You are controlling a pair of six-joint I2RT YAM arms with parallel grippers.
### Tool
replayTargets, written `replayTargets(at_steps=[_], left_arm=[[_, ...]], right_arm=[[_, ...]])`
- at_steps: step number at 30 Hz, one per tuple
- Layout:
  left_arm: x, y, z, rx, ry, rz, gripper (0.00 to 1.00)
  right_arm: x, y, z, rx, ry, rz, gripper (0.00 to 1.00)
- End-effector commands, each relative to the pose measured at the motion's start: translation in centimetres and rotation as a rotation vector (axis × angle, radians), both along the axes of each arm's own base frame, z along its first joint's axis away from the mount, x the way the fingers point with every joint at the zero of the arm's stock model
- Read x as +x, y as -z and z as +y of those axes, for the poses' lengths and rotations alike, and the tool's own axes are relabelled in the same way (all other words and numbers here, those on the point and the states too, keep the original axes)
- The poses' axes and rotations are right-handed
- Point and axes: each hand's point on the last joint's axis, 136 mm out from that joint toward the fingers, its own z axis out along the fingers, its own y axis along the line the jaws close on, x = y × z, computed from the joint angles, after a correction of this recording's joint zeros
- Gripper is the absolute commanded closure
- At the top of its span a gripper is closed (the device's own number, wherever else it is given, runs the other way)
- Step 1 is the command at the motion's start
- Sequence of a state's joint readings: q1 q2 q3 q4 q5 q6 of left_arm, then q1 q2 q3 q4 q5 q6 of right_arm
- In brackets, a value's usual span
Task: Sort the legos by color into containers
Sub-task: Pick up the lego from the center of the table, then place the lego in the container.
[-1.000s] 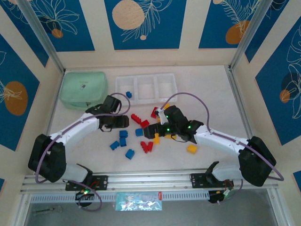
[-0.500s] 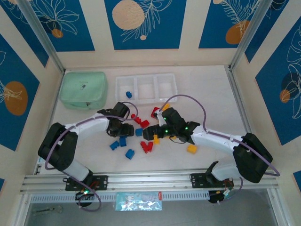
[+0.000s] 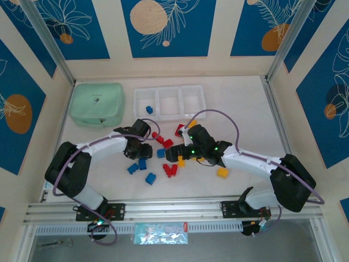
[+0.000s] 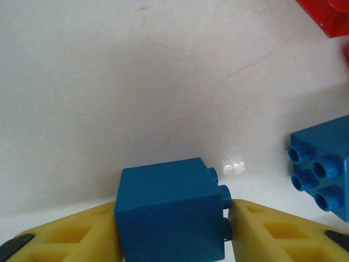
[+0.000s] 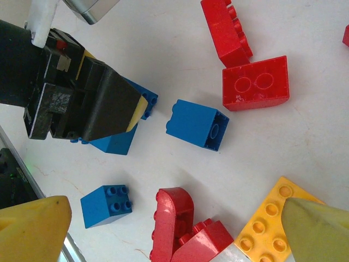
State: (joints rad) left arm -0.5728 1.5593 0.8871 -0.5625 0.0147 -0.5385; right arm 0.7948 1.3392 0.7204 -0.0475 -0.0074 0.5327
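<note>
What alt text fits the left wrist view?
A blue brick, bottom centre, is pinched between the yellow fingers of the left gripper on a white table. A second blue brick lies at the right edge, a red brick top right.

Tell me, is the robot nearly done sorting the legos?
Barely started. One blue lego sits in the left bin. The left hand pinches a second blue brick on the table. Red, blue and yellow legos lie loose near the open right hand; the other two bins look empty.
</note>
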Motion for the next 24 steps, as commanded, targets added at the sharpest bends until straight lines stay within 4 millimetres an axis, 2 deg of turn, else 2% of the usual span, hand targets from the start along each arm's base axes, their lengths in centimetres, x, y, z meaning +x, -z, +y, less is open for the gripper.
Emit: replayTargets(at_steps=[1, 8, 12, 19, 24], left_arm=[[-0.3, -0.6, 0.6, 0.033, 0.014, -0.021, 0.52], [0.1, -1.7, 0.6, 0.030, 0.019, -0.051, 0.55], [1.5, -4.0, 0.3, 0.020, 0.022, -0.125, 0.55], [6.3, -9.4, 0.1, 0.052, 0.022, -0.317, 0.55], [10.9, -11.2, 0.3, 0.074, -0.017, -0.399, 0.57]], right_arm=[[0.2, -0.1, -0.2, 0.007, 0.015, 0.001, 0.01], [0.5, -1.0, -0.7, 0.030, 0.024, -0.011, 0.01], [1.3, -2.1, -1.1, 0.057, 0.041, -0.022, 0.01], [3.4, -3.5, -2.4, 0.112, 0.093, -0.016, 0.01], [4.9, -4.4, -3.5, 0.125, 0.141, -0.037, 0.01]])
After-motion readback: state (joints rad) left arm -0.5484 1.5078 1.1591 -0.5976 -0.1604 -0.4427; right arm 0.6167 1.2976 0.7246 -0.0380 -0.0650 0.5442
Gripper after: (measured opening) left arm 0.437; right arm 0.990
